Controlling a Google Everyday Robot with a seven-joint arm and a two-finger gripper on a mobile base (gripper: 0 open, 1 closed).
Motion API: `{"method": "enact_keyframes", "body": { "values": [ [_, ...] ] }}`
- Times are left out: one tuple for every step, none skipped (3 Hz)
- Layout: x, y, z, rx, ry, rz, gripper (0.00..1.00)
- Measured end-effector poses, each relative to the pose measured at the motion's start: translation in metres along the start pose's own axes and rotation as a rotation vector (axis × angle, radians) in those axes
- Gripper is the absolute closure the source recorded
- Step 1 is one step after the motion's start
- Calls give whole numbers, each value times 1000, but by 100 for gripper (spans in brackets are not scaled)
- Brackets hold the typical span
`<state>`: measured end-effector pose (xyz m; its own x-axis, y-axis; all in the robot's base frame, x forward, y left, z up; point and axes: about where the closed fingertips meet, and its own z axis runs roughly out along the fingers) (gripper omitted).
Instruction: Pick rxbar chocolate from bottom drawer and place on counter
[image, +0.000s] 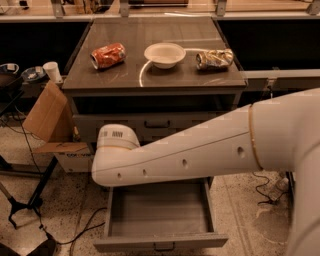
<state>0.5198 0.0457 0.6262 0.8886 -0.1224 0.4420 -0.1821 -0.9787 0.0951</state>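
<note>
Nearest the camera, the bottom drawer is pulled fully out, its small dark handle facing forward. Only plain grey floor is seen in it. The rxbar chocolate cannot be found in this view; it may be hidden below the arm. The white arm is stretched across the frame just above the drawer, ending at a rounded joint on the left. The gripper is not seen, being hidden behind or below that joint, so whether it is spread or pressed together cannot be told.

For the step in hand, the bar has to be located first, whether in the grip or in the drawer. If it is held, carrying it up to the counter is advised, with the side walls kept clear; if not, a reach along the drawer's back wall is advised, with the flat wrapper taken across its narrow width.

Beside the cabinet on the left, a cardboard box is leaned, and cables are trailed over the floor.

Farther back, the counter is occupied by an orange soda can lying on its side, a white bowl and a crumpled silvery-gold pack. Bare surface is left along the front edge, where placing is judged easiest.
</note>
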Motion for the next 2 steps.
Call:
{"method": "enact_keyframes", "body": {
  "values": [
    [35, 8, -46, -3, -18, -11, 100],
    [68, 7, -62, -11, -87, -45, 100]
  ]
}}
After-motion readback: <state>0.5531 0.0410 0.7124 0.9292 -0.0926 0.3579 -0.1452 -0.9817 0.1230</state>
